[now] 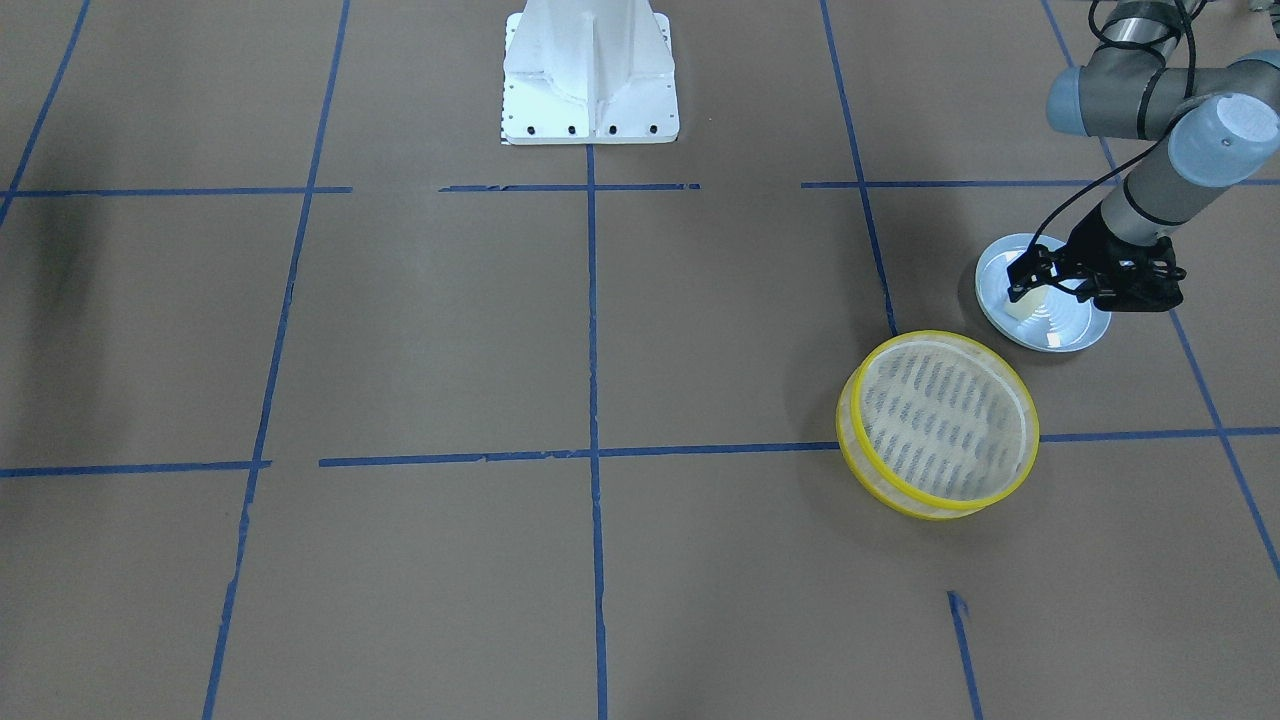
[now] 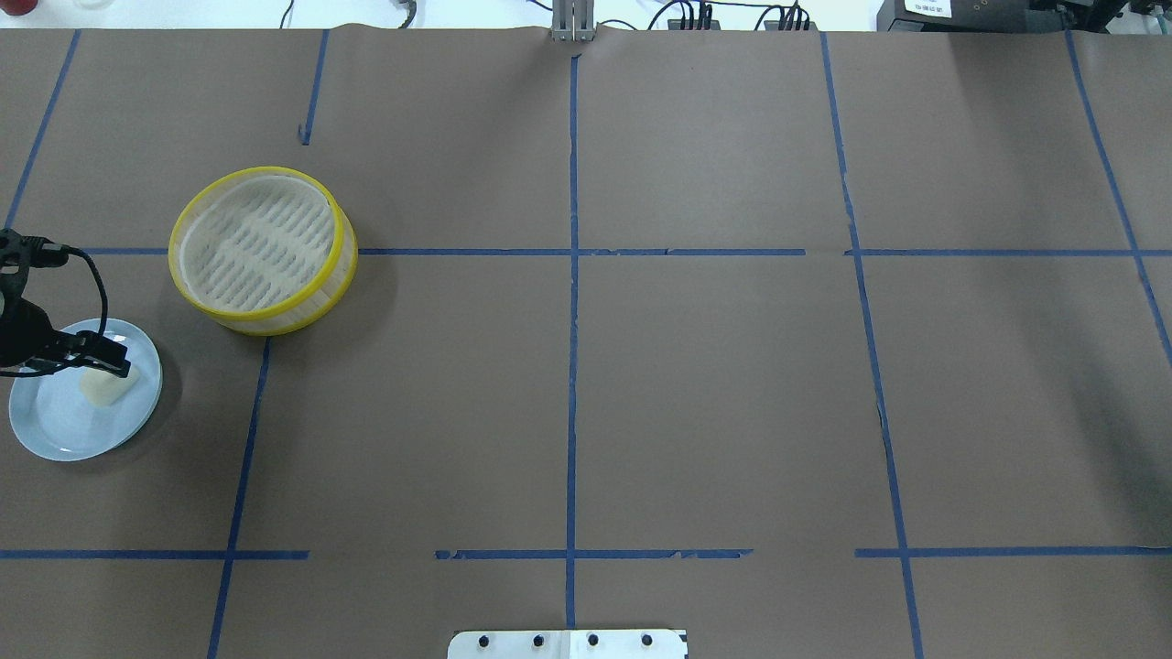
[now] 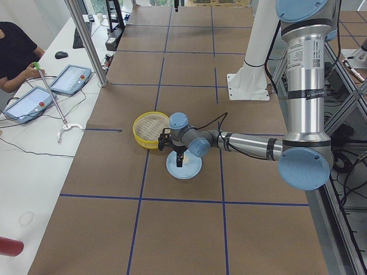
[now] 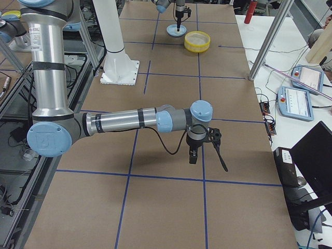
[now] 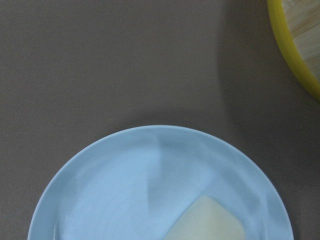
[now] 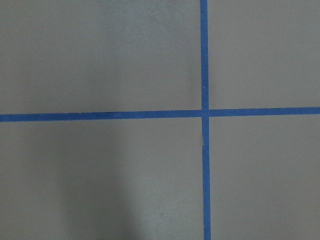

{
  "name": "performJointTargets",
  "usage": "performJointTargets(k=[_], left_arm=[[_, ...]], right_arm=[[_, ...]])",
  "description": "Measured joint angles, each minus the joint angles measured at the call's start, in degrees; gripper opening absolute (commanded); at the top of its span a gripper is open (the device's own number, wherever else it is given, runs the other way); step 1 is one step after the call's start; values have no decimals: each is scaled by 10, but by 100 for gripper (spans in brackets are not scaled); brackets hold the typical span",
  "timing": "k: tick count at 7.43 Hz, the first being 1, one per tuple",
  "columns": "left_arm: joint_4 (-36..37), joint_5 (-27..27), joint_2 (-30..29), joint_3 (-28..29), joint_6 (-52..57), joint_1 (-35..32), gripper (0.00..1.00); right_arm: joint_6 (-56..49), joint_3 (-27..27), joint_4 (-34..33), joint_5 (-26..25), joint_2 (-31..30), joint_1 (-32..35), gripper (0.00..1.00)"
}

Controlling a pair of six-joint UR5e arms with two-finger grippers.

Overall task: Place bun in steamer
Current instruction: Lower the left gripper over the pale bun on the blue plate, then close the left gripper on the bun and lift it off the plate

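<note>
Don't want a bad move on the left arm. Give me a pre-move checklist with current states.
1. Bun on plate: ok. The bun lies on the light blue plate.
2. Left end effector at the bun: ok, it is low over the plate, right at the bun.
3. Grip closed on the bun: no, it is open.
4. Steamer ready: ok. It is upright, open side up, with nothing in it.
5. Route from plate to steamer: ok. Only bare table lies between them.
6. Right end effector out of the way: ok, it is far along the table from the steamer.
</note>
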Motion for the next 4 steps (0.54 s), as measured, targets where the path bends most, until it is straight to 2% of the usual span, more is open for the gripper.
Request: performJointTargets(k=[4], left_arm=[[0,-1,-3,2,0,7,100]], right_arm=[[0,0,0,0,0,0,100]])
